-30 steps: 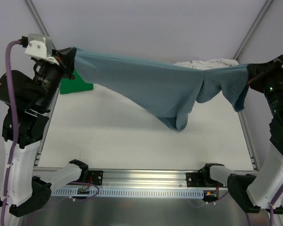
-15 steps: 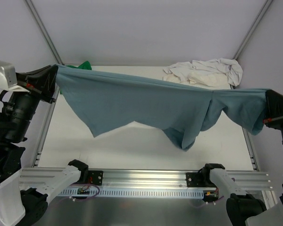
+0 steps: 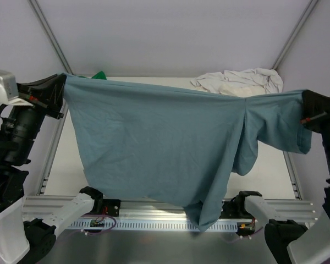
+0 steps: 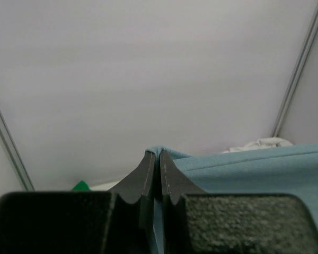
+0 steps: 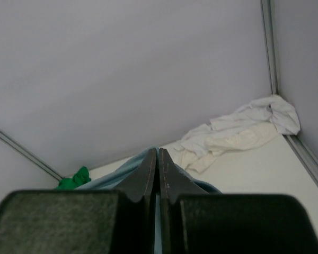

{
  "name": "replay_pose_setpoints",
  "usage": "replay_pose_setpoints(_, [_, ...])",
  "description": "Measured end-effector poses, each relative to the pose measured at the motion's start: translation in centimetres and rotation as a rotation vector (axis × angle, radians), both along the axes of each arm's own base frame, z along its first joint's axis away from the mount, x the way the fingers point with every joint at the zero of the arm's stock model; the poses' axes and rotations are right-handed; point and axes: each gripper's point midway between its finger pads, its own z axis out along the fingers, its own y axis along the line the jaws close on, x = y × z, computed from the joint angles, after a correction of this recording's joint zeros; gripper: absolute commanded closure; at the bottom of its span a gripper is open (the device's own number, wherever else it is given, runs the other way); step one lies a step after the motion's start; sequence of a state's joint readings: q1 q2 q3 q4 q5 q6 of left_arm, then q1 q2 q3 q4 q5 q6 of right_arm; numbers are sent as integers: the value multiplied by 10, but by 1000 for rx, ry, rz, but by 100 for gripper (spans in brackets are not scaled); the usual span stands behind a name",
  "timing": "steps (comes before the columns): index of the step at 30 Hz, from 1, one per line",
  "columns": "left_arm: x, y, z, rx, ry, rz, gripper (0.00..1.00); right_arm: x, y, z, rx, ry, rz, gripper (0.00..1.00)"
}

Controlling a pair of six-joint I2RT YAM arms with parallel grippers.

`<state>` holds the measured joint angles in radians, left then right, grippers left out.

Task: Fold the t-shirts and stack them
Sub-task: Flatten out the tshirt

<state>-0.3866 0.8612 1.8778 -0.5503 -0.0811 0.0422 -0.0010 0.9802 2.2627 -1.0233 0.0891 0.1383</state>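
Blue tee (image 3: pixel 154 143), green tee (image 3: pixel 101 75), cream tee (image 3: pixel 239 82)

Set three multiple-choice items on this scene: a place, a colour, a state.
1. Where does the cream shirt lie? A. far right corner of the table B. near left corner C. over an arm
2. What colour is the stretched shirt? A. green B. slate-blue C. red
3. The left gripper is: A. wide open B. shut on the stretched shirt C. empty
Answers: A, its crumpled heap lies there; B, blue cloth spans the top view; B, cloth sits between closed jaws.
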Motion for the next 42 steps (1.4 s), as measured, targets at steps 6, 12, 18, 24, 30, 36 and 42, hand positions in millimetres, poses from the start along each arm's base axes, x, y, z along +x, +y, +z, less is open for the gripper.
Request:
replay_pose_setpoints(6, [58,-22,-55,60,156,6,100,89,0,-81,5,331,1,100])
replay_pose_setpoints(12, [131,-53,-101,101,296,0,100,149,1,-146,4,567,6,100])
replay_pose_setpoints(18, [174,-74,-110,97,301,-16,100,159,1,-118,-16,486,10,100])
replay_pose_setpoints(24, [171,-78,-66,61,185,-43,100,149,4,-39,-27,240,29,100])
replay_pose_setpoints(30, [128,-64,-10,13,41,-65,100,115,8,-1,-32,99,46,100])
replay_pose_setpoints(36, [59,-39,17,-19,-43,-79,100,53,7,2,-36,36,43,100])
replay_pose_setpoints(42, [-3,-14,43,-55,-130,-80,100,-19,3,20,-42,-98,15,100])
